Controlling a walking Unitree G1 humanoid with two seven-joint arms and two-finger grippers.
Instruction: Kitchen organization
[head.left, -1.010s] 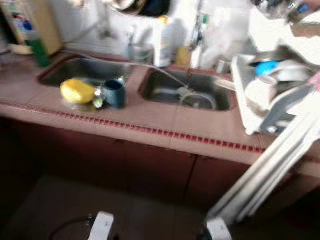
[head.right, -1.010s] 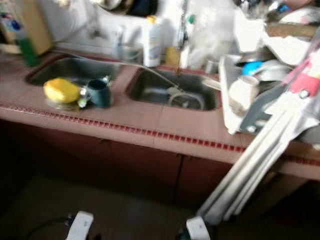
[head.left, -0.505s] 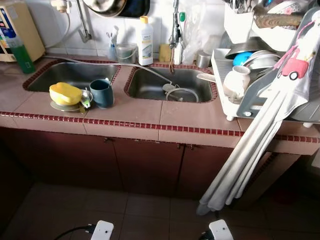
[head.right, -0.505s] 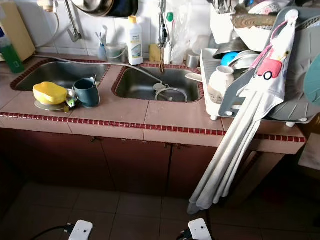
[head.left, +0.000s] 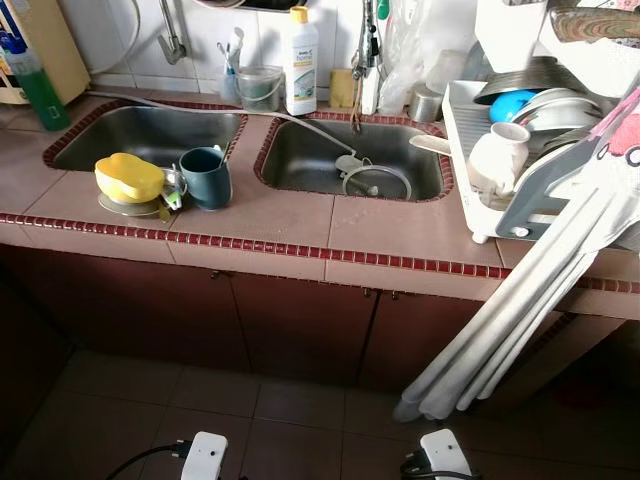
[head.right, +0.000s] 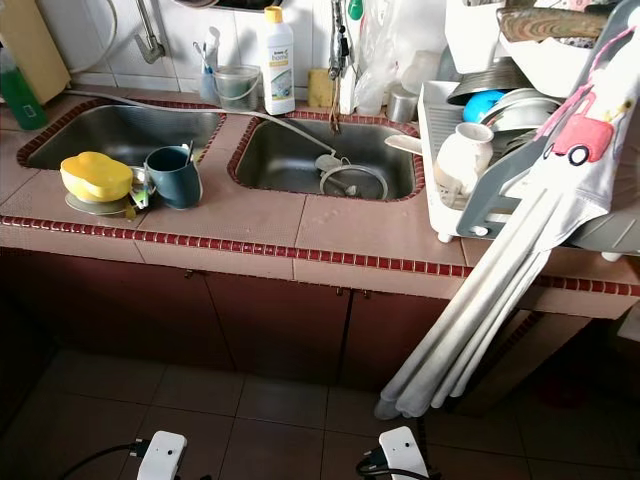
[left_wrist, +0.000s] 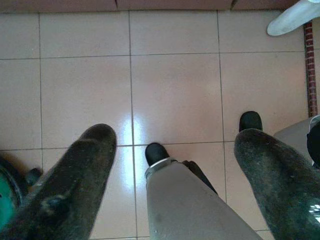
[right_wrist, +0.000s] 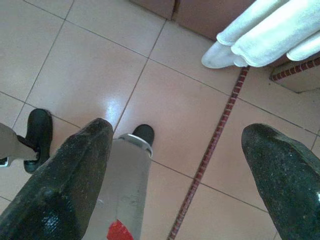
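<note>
On the left of the desk (head.left: 290, 215) we see a yellow sponge (head.left: 128, 177) on a small plate, close to a blue mug (head.left: 207, 177) just near of the left sink (head.left: 145, 135). On the right, a loaded dish rack (head.left: 480, 190) stands with a white cloth (head.left: 520, 320) hanging off it toward the floor. Our left gripper (left_wrist: 172, 160) and right gripper (right_wrist: 177, 155) hang released over the floor tiles, holding nothing, and we judge that reaching in could snag that cloth and drag the rack, or knock the mug into the sink.

mug (head.left: 206, 177) right of sponge (head.left: 128, 178) | two sinks (head.left: 350, 158) behind | rack (head.left: 480, 170) far right
</note>
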